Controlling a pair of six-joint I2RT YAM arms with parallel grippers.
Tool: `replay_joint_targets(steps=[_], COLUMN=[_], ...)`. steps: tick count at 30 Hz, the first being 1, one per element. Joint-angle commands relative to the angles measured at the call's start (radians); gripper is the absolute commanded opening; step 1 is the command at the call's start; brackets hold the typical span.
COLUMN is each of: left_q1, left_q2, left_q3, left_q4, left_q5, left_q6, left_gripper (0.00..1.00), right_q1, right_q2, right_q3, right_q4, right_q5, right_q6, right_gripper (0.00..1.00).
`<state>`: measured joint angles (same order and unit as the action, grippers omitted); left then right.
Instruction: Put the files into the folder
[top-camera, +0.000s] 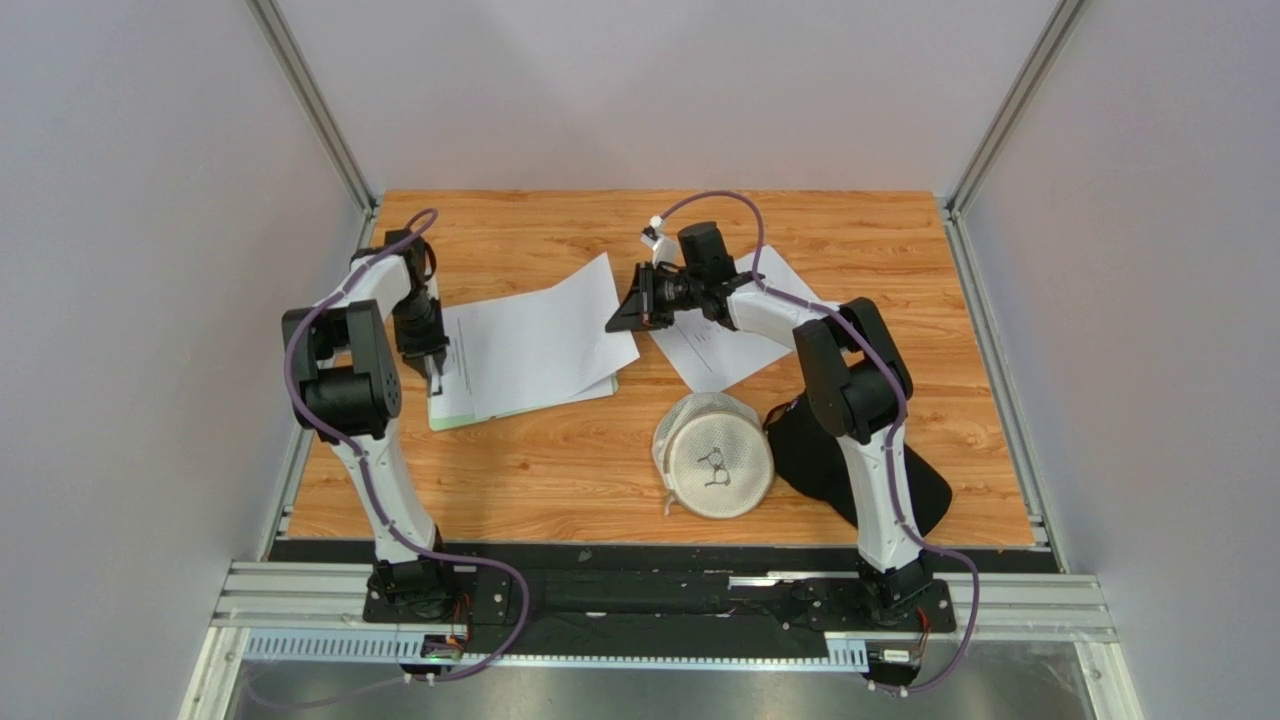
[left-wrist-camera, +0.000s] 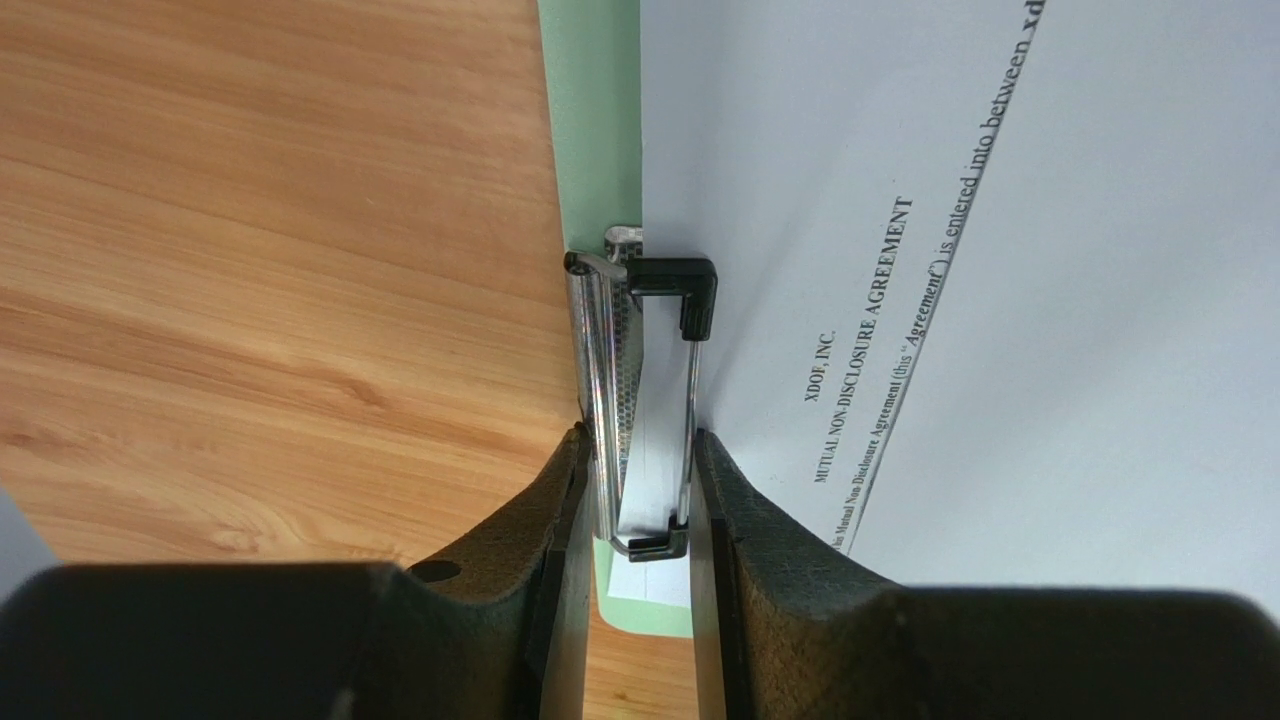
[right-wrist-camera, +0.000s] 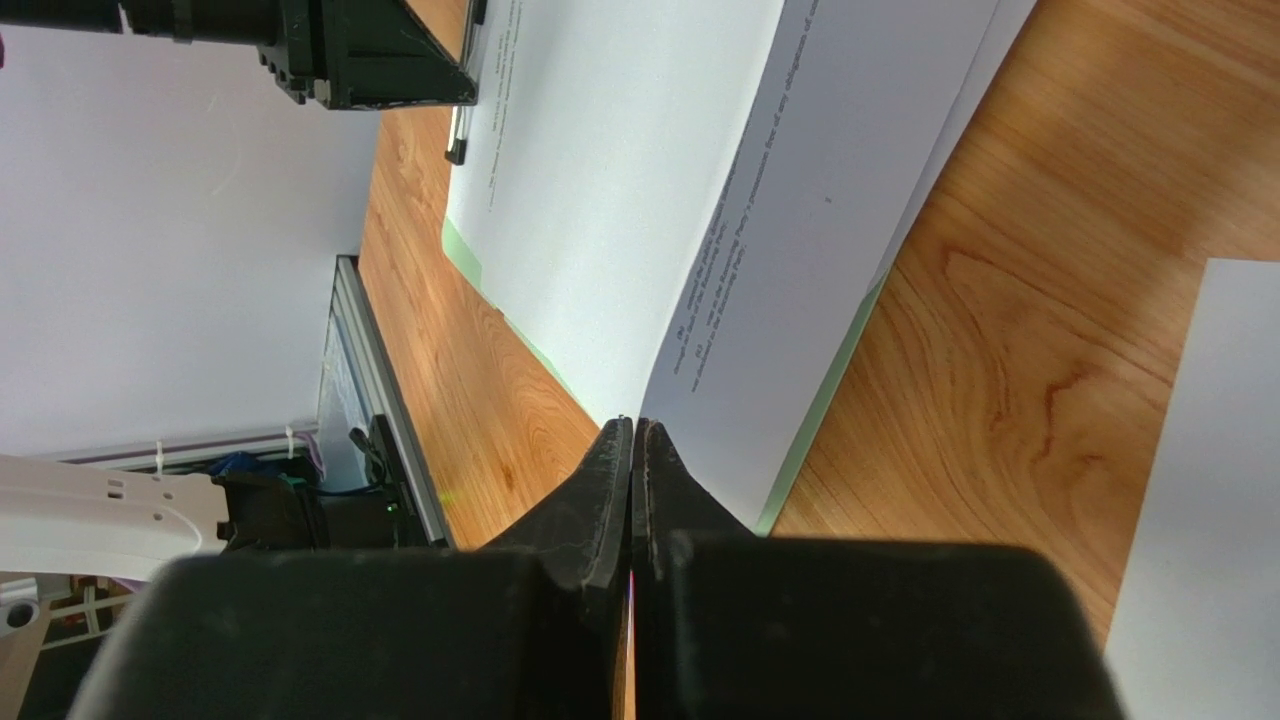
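The light-green folder (top-camera: 519, 402) lies left of centre with white sheets (top-camera: 534, 345) on it. My left gripper (top-camera: 436, 365) is shut on the folder's metal clip (left-wrist-camera: 646, 390) at its left short edge, one finger on each side of it. A printed sheet (left-wrist-camera: 842, 300) lies beside the clip. My right gripper (top-camera: 619, 315) is shut on the corner of the top sheet (right-wrist-camera: 631, 225) and holds that corner lifted off the sheet below (right-wrist-camera: 842, 225). The folder's edge (right-wrist-camera: 827, 405) shows under them. Another file (top-camera: 721, 342) lies on the table under the right arm.
A round beige mesh pouch sits at the front centre, with a black cloth (top-camera: 842, 465) to its right beside the right arm's base. Grey walls and metal rails enclose the wooden table (top-camera: 571, 465).
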<state>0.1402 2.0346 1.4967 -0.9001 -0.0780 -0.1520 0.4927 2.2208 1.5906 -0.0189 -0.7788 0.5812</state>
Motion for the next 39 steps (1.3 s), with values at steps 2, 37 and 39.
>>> replay_joint_targets(steps=[2,37,39], left_q1=[-0.016,-0.051,-0.05], left_q2=[-0.085,-0.037,-0.056], left_q3=[-0.088,-0.079,-0.084], left_q4=[-0.011,-0.01,0.0], left_q5=[0.133,0.067,0.072], left_q6=[-0.035,-0.05,-0.055], left_gripper=[0.23,0.0,0.0], right_q1=[-0.006,0.006,0.009], right_q2=[0.002,-0.001,-0.001], right_q3=[0.069,0.043,0.042], right_q4=[-0.027,-0.05,-0.049], right_q5=[-0.017,-0.005,-0.016], right_q6=[-0.041,-0.035,-0.043], right_gripper=[0.0,0.0,0.0])
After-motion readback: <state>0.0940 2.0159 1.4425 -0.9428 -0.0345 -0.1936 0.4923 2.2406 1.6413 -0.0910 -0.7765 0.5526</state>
